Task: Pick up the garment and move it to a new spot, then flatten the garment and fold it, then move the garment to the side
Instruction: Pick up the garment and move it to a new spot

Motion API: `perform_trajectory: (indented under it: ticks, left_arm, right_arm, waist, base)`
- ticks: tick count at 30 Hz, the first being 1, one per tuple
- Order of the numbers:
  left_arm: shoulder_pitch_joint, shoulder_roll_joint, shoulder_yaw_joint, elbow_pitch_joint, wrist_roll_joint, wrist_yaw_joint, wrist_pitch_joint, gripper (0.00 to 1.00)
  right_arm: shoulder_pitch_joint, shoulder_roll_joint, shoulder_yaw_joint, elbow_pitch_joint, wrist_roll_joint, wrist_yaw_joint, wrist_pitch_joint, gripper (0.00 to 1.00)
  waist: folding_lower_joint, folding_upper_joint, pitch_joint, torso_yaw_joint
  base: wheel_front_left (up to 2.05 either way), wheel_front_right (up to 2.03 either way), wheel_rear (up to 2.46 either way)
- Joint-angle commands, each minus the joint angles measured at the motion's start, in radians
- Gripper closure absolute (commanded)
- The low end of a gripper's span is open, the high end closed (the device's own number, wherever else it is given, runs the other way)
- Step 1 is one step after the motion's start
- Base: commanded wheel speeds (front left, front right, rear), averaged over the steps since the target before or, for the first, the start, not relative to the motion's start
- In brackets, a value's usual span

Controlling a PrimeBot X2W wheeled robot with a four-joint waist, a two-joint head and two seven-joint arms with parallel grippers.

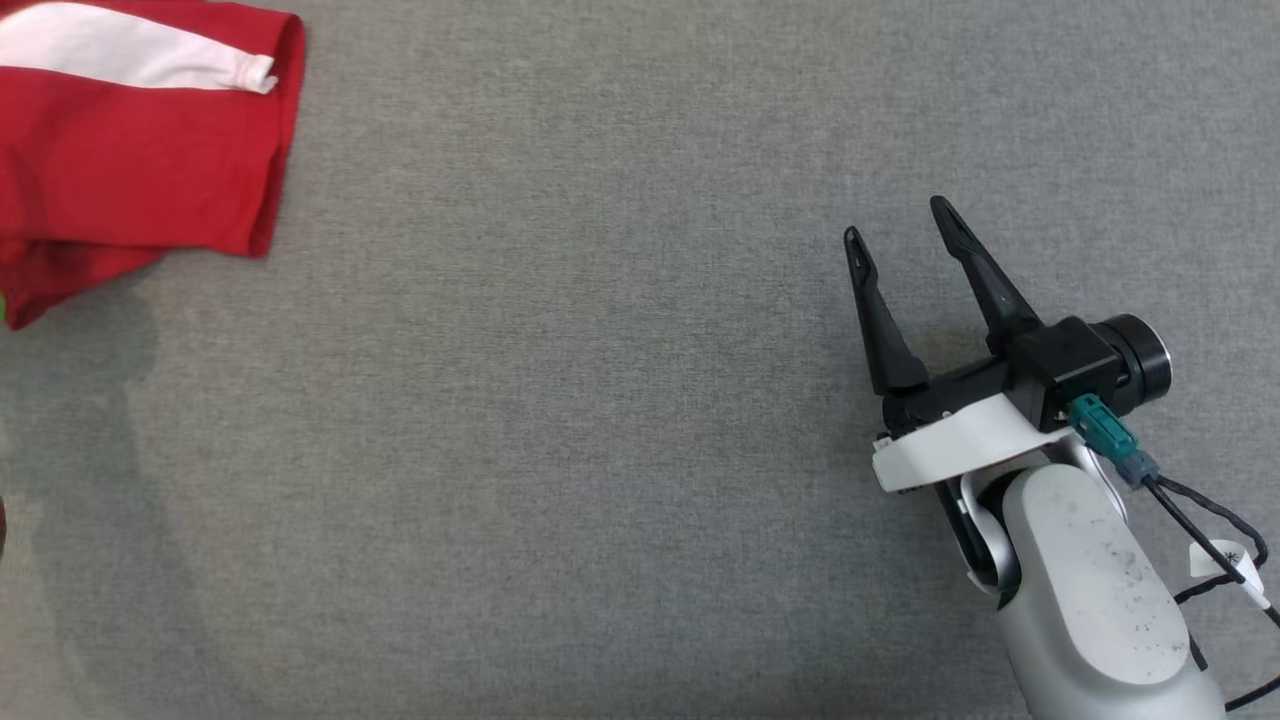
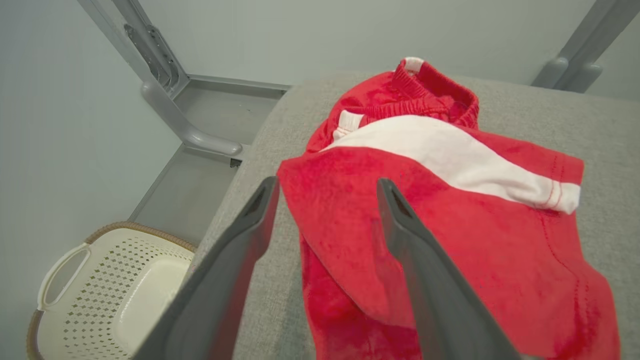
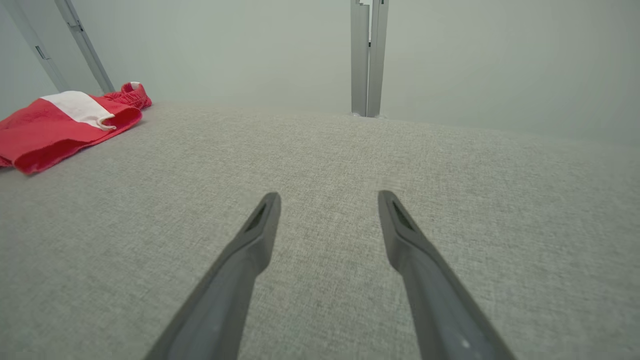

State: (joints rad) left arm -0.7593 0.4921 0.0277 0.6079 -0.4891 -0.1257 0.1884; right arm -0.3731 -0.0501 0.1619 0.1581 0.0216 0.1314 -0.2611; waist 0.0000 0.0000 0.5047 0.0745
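Where the left wrist camera looks along its own fingers, shows the left gripper (image 2: 327, 180) spread wide and pinching nothing. Places one finger (image 2: 420, 260) in front of red cloth and the other (image 2: 240, 250) in front of grey cover just beside the cloth's edge; cannot tell whether either touches. Puts the garment (image 2: 450, 240) right ahead: red, with a broad white stripe (image 2: 450, 155) across it and a gathered waistband (image 2: 425, 95) bunched at the far end. Has it lying in loose layers near a corner of the table cover (image 2: 600, 130). Reveals, past that edge and lower down, a cream perforated basket (image 2: 115, 290) and grey frame rails (image 2: 165, 95) against a pale wall.

Seen from the head, sets the right gripper (image 1: 896, 216) at lower right, fingers likewise parted, nothing between them, tips aimed up and slightly left over grey cover. Trails a pale forearm (image 1: 1090, 590) and a teal plug (image 1: 1105, 432) behind. Has the garment at upper left, well apart from that gripper.
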Motion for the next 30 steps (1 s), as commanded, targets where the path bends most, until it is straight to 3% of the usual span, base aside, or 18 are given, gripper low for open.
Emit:
perform_trajectory:
  ticks: [1, 7, 8, 9, 10, 20, 30]
  left_arm:
    - [-0.018, -0.001, 0.003, 0.022, -0.005, 0.007, 0.007, 0.0]
    - [-0.035, -0.016, 0.009, 0.149, -0.033, 0.026, 0.036, 0.02]
    - [-0.035, -0.022, 0.009, 0.165, -0.036, 0.026, 0.033, 0.47]
    - [-0.035, -0.032, 0.008, 0.178, -0.037, 0.033, 0.027, 0.64]
    - [-0.034, -0.036, 0.005, 0.188, -0.037, 0.032, 0.023, 0.98]
    - [-0.037, -0.039, -0.018, 0.224, -0.026, 0.013, -0.109, 1.0]
    - [-0.017, -0.055, -0.08, 0.107, -0.053, -0.005, -0.178, 1.0]
  right_arm:
    - [-0.01, -0.001, -0.006, -0.009, -0.011, -0.001, 0.0, 0.0]
    - [-0.009, -0.001, -0.016, -0.022, -0.019, -0.001, 0.003, 0.0]
    - [-0.01, -0.001, -0.015, -0.021, -0.019, -0.001, 0.003, 0.0]
    - [-0.008, -0.001, -0.015, -0.02, -0.019, -0.001, 0.003, 0.0]
    - [-0.007, -0.002, -0.014, -0.02, -0.019, -0.001, 0.003, 0.0]
    - [0.029, -0.001, -0.026, -0.008, -0.017, -0.001, 0.0, 0.0]
    - [0.074, -0.001, -0.021, 0.043, 0.038, -0.001, -0.005, 0.0]
  waist:
    - [0.0, 0.0, 0.082, -0.07]
    - [0.0, 0.0, 0.088, -0.065]
    - [0.0, 0.0, 0.086, -0.063]
    - [0.0, 0.0, 0.08, -0.06]
    - [0.0, 0.0, 0.075, -0.058]
    - [0.0, 0.0, -0.028, -0.037]
    - [0.0, 0.0, -0.219, -0.058]
  base:
    - [0.0, 0.0, 0.0]
    - [0.0, 0.0, 0.0]
    - [0.0, 0.0, 0.0]
    - [0.0, 0.0, 0.0]
    - [0.0, 0.0, 0.0]
    - [0.0, 0.0, 0.0]
    - [0.0, 0.0, 0.0]
